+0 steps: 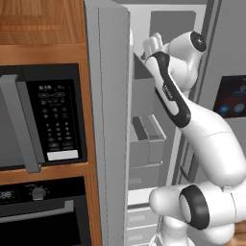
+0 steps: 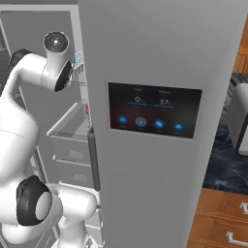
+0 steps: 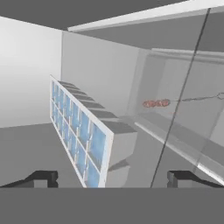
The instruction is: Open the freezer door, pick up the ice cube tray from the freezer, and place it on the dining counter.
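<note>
Inside the tall, white-walled freezer (image 1: 144, 96), the white robot arm reaches up to an upper grey shelf, its two-finger gripper (image 3: 116, 177) spread wide and closed on nothing. The two small dark fingertips (image 3: 43, 177) stand well apart at the bottom of the hand view, one on each side of the near end of the small white ice cube tray (image 3: 83, 135) with its grid of pale-blue square compartments. The tray shows tipped on edge in this rolled view, running away from the gripper toward the pale back wall, and its near end lies between the open fingers — whether either finger touches it cannot be told.

Beyond the tray and off to the gripper's far side, a thin tool with a reddish handle (image 3: 156, 103) lies in the clear bin below the shelf, well apart from the tray.

From the left base view, the plain matte-grey freezer door (image 1: 113, 120) stands swung open edge-on, just beside the arm, with grey pull-out drawers (image 1: 144, 144) below the hand. A black microwave (image 1: 43, 117) set in wooden cabinetry sits past the open door.

From the right base view, a corner of the pale-blue tray (image 2: 77, 60) peeks out just beside the wrist, and the neighbouring grey door with the dark touchscreen panel (image 2: 154, 111) stays closed.
</note>
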Controlling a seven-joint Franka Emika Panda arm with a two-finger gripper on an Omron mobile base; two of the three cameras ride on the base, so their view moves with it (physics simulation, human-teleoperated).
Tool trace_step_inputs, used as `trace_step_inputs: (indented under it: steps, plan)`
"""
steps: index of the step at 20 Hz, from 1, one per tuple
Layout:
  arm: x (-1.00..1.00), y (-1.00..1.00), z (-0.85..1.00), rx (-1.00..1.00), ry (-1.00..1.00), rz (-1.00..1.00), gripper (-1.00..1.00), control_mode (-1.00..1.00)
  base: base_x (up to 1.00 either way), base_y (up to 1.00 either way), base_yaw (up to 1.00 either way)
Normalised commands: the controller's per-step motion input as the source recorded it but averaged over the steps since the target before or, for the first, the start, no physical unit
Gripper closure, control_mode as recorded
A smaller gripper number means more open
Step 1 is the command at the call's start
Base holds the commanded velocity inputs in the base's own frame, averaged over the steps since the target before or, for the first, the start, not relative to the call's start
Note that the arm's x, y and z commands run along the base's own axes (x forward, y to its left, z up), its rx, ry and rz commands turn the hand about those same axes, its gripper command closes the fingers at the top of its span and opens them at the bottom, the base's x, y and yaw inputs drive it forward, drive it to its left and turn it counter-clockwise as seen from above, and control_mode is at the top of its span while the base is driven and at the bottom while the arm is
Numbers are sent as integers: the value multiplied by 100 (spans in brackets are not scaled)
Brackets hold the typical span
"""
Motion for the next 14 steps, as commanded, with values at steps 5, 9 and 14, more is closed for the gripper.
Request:
trace_step_inputs:
  steps: [5, 9, 14]
  plan:
    - [62, 0, -14, 0, 7, 0, -100, -100, 0, 0, 0]
    - [39, 11, -9, 0, 16, 0, -100, -100, 0, 0, 0]
    - [43, 6, 0, 0, 5, 0, -100, -100, 0, 0, 0]
